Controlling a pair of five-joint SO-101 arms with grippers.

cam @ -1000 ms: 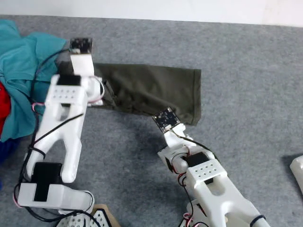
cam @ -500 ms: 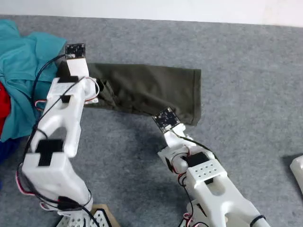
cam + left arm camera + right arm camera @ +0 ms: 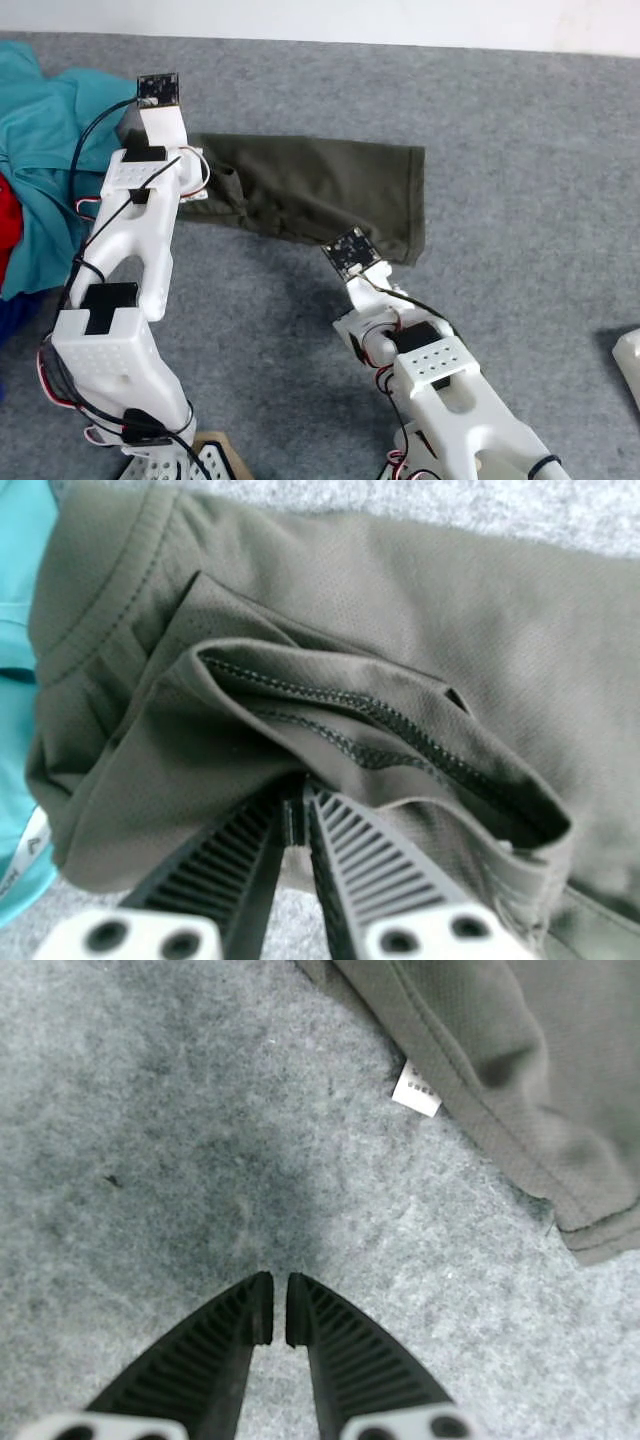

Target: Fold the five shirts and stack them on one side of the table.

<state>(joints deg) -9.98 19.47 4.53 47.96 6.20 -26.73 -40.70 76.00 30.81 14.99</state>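
Note:
An olive shirt (image 3: 320,185) lies flat across the grey table, partly folded and bunched at its left end. In the left wrist view my left gripper (image 3: 297,805) is shut on a fold of the olive shirt (image 3: 450,630) near its collar end, close to the teal shirt (image 3: 18,580). My left arm (image 3: 140,200) stretches out over that end. My right gripper (image 3: 270,1310) is shut with nothing in it, low over bare table just off the olive shirt's hem (image 3: 520,1050) and its white tag (image 3: 417,1090).
A pile of shirts sits at the left edge: teal (image 3: 45,130), red (image 3: 8,225) and a bit of blue (image 3: 10,310). A white object (image 3: 630,365) pokes in at the right edge. Bare grey table (image 3: 530,150) spreads to the right of the olive shirt.
My left arm has reached forward and down and shifted its wrist a little toward the far left, bunching the olive shirt's left end. The right arm has stayed still.

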